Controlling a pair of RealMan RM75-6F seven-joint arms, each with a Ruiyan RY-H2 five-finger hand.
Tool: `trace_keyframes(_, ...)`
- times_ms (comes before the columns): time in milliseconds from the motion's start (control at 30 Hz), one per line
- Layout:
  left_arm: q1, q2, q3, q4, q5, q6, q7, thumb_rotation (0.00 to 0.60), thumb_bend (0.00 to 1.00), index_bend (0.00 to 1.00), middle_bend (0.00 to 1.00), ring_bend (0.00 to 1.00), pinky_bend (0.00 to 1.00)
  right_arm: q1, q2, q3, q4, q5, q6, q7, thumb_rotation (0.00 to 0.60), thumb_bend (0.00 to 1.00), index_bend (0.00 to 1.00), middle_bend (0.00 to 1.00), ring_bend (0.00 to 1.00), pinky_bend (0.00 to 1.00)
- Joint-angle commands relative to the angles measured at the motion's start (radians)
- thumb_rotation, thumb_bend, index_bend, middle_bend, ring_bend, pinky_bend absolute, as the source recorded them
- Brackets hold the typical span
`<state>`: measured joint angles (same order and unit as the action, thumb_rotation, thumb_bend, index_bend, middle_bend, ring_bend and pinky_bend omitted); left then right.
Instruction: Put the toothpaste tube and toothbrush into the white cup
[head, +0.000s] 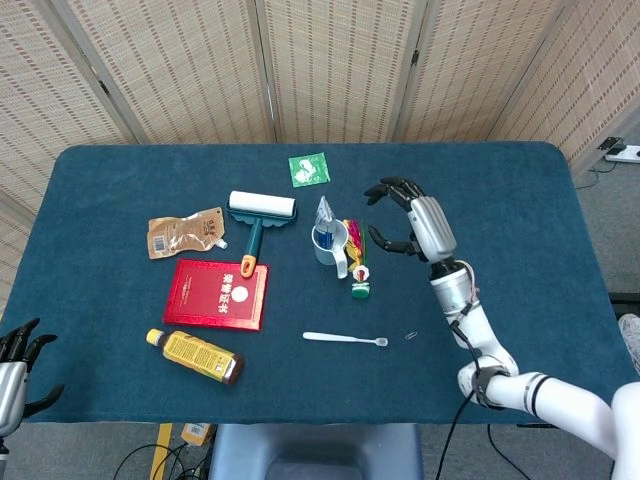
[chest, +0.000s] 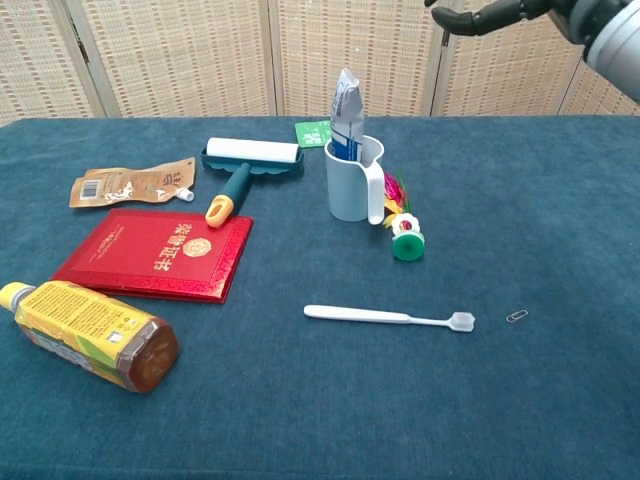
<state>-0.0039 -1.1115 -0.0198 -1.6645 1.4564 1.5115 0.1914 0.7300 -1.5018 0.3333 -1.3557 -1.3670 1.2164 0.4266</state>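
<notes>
One item is left for me — the toothbrush (chest: 388, 318) lies flat on the counter (head: 520, 190), long axis running left to right, bristle end toward my right side, in front of the white cup (chest: 352, 181) where the toothpaste tube (chest: 345, 113) already stands. My right hand (head: 412, 218) hovers empty, fingers spread, beside the cup and beyond the brush — clearly nearer than the left hand (head: 15, 360), which hangs open off the counter's near-left corner.

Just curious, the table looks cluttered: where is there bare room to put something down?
Bare cloth lies right of the cup and toothbrush, under the raised right robot hand, and along the near edge. The left is crowded: roller, red booklet, bottle.
</notes>
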Motion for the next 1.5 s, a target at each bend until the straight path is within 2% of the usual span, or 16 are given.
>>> trace_keyframes(33, -0.001, 0.000, 0.000, -0.003, 0.003, 0.000, 0.003, 0.600, 0.24, 0.28, 0.11, 0.13, 0.17, -0.056, 0.083, -0.070, -0.093, -0.048, 0.008, -0.053, 0.600, 0.26, 0.45, 0.49, 0.31, 0.38)
trace_keyframes(267, -0.001, 0.004, 0.003, -0.016, 0.008, 0.005, 0.011, 0.600, 0.24, 0.28, 0.11, 0.13, 0.17, -0.091, 0.169, -0.195, -0.194, -0.126, -0.060, -0.135, 0.600, 0.26, 0.51, 0.56, 0.39, 0.45)
trace_keyframes(433, 0.000, 0.006, 0.007, -0.024, 0.010, 0.005, 0.018, 0.600, 0.24, 0.28, 0.11, 0.13, 0.17, -0.085, 0.167, -0.259, -0.209, -0.162, -0.124, -0.212, 0.600, 0.20, 0.52, 0.56, 0.39, 0.46)
trace_keyframes(533, 0.005, 0.008, 0.008, -0.027, 0.009, 0.010, 0.018, 0.600, 0.24, 0.28, 0.11, 0.13, 0.17, -0.080, 0.132, -0.292, -0.174, -0.190, -0.149, -0.293, 0.600, 0.18, 0.52, 0.56, 0.39, 0.46)
trace_keyframes(700, 0.010, 0.009, 0.013, -0.023, 0.005, 0.009, 0.014, 0.600, 0.24, 0.28, 0.11, 0.13, 0.17, -0.082, 0.061, -0.307, -0.105, -0.190, -0.165, -0.349, 0.600, 0.17, 0.52, 0.54, 0.39, 0.46)
trace_keyframes(800, 0.009, 0.006, 0.014, -0.022, 0.007, 0.008, 0.013, 0.600, 0.24, 0.28, 0.11, 0.13, 0.17, -0.068, 0.027, -0.319, -0.087, -0.183, -0.212, -0.376, 0.600, 0.17, 0.52, 0.51, 0.39, 0.46)
trace_keyframes(867, 0.008, 0.004, 0.014, -0.021, 0.010, 0.008, 0.012, 0.600, 0.24, 0.28, 0.11, 0.13, 0.17, -0.051, 0.007, -0.326, -0.078, -0.180, -0.253, -0.409, 0.600, 0.21, 0.48, 0.48, 0.37, 0.46)
trace_keyframes(1000, 0.009, 0.004, 0.013, -0.017, 0.011, 0.012, 0.008, 0.600, 0.24, 0.28, 0.11, 0.13, 0.17, -0.022, -0.032, -0.326, -0.069, -0.171, -0.309, -0.449, 0.600, 0.38, 0.36, 0.42, 0.30, 0.44)
trace_keyframes(1133, 0.012, 0.005, 0.014, -0.014, 0.009, 0.014, 0.004, 0.600, 0.24, 0.28, 0.11, 0.13, 0.17, 0.006, -0.069, -0.315, -0.050, -0.161, -0.351, -0.454, 0.600, 0.53, 0.30, 0.38, 0.26, 0.41)
trace_keyframes(1233, 0.014, 0.006, 0.015, -0.012, 0.009, 0.015, 0.001, 0.600, 0.24, 0.28, 0.11, 0.13, 0.17, 0.026, -0.100, -0.303, -0.027, -0.152, -0.374, -0.466, 0.600, 0.58, 0.27, 0.36, 0.23, 0.37)
trace_keyframes(1500, 0.019, 0.004, 0.016, -0.005, 0.005, 0.016, -0.005, 0.600, 0.24, 0.28, 0.11, 0.13, 0.17, 0.060, -0.167, -0.281, 0.020, -0.137, -0.401, -0.469, 0.600, 0.60, 0.27, 0.35, 0.20, 0.31)
